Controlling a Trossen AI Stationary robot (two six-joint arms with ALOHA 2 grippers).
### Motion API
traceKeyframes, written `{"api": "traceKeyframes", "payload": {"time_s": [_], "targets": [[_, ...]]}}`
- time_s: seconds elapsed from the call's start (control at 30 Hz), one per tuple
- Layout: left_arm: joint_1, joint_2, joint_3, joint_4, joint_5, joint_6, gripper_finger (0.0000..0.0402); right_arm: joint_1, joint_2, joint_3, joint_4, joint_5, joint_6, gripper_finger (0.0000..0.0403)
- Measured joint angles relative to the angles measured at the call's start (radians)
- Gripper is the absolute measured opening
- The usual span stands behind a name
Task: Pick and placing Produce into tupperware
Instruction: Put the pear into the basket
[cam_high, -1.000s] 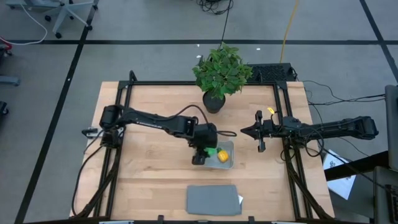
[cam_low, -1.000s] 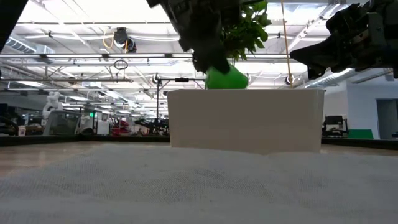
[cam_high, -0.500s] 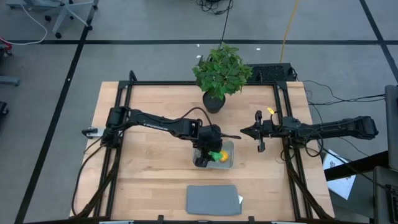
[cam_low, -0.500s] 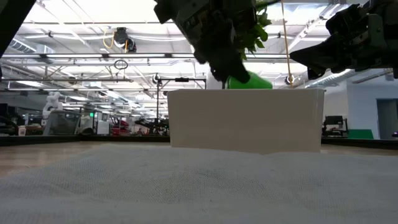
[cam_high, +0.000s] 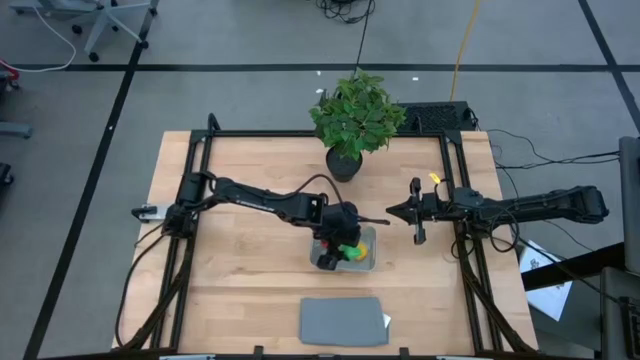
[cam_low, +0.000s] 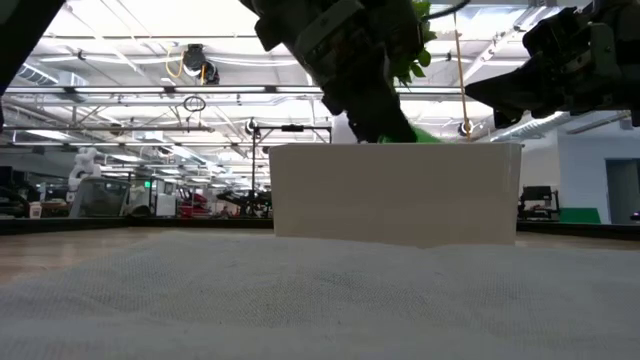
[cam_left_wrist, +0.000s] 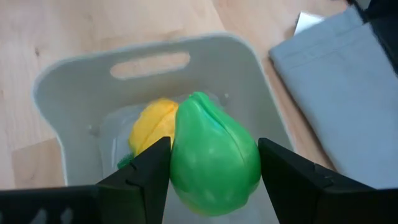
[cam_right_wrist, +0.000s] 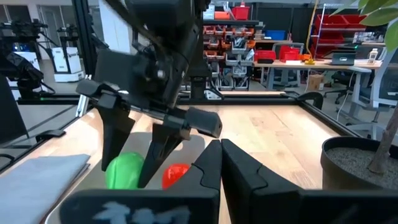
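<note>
My left gripper (cam_left_wrist: 213, 149) is shut on the green produce (cam_left_wrist: 214, 162) and holds it inside the translucent tupperware (cam_left_wrist: 149, 53), right over the yellow piece (cam_left_wrist: 152, 127) lying on the container's floor. Seen from above, that gripper (cam_high: 342, 247) covers the middle of the tupperware (cam_high: 369, 238). At table height only the top of the green piece (cam_low: 420, 134) shows over the container's wall (cam_low: 395, 195). A red piece (cam_right_wrist: 176, 174) lies behind the left fingers; whether it is in the tupperware I cannot tell. My right gripper (cam_high: 392, 212) waits shut, right of the container. My left gripper pinches the green produce by its two opposite sides (cam_left_wrist: 177, 165) between its two fingers (cam_left_wrist: 143, 171). The fingers slant down from the table's left. The piece's narrow end points away from the gripper, above the yellow piece; whether it touches anything below I cannot tell.
A flat grey rectangle (cam_high: 343, 320) lies at the table's near edge, just below the container. A leafy potted plant (cam_high: 355, 115) stands at the far edge. Bare wood (cam_high: 240, 270) stretches to the left of the tupperware.
My left gripper has sunk and shifted a little toward the table's right edge, rolling its wrist, still shut on the green piece. The green piece has gone from above the tupperware's rim to mostly below it.
</note>
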Motion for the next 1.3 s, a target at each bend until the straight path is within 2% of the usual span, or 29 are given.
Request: {"api": "traceKeyframes", "payload": {"time_s": [0.13, 0.3, 1.3], "targets": [[-0.006, -0.002, -0.001, 0.000, -0.002, 0.000, 0.0214, 0.000, 0.001, 0.000, 0.000, 0.000, 0.000, 0.0000], [-0.025, -0.001, -0.001, 0.000, -0.057, 0.021, 0.0214, 0.000, 0.000, 0.000, 0.000, 0.000, 0.000, 0.0000], [0.002, -0.002, -0.001, -0.039, -0.071, -0.014, 0.0214, 0.000, 0.001, 0.000, 0.000, 0.000, 0.000, 0.0000]]}}
